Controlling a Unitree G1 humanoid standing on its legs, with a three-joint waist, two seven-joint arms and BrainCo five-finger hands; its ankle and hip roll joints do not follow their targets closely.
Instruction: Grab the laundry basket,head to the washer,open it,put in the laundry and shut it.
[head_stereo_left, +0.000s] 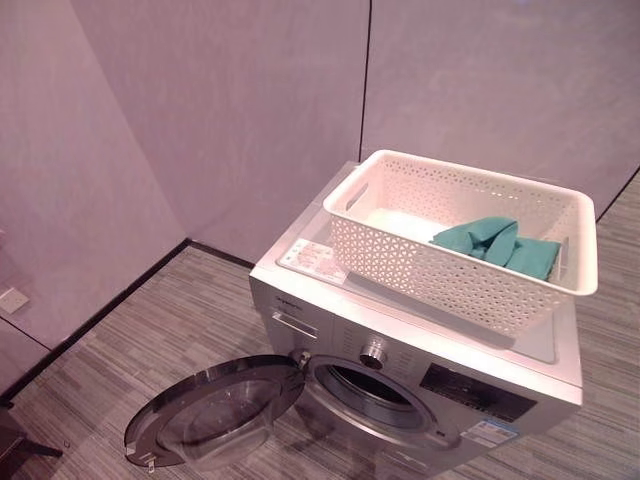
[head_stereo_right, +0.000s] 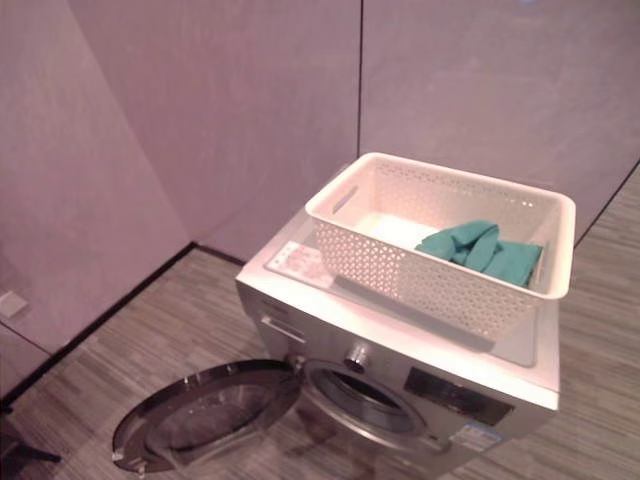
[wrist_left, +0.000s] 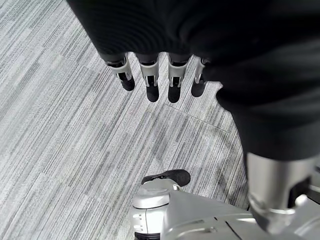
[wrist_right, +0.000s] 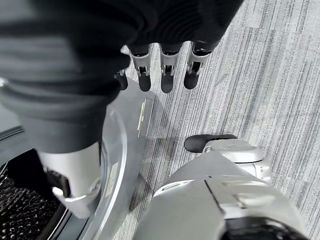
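Observation:
A white perforated laundry basket stands on top of the silver washer. Teal laundry lies in the basket's right part. The washer's round door hangs wide open to the left, and the dark drum opening shows. My left hand hangs over the grey floor with relaxed fingers and holds nothing. My right hand hangs beside the washer's silver front, fingers relaxed and empty as well.
Grey wall panels stand behind and to the left of the washer. Striped grey carpet covers the floor around it. A white sticker lies on the washer's top left corner.

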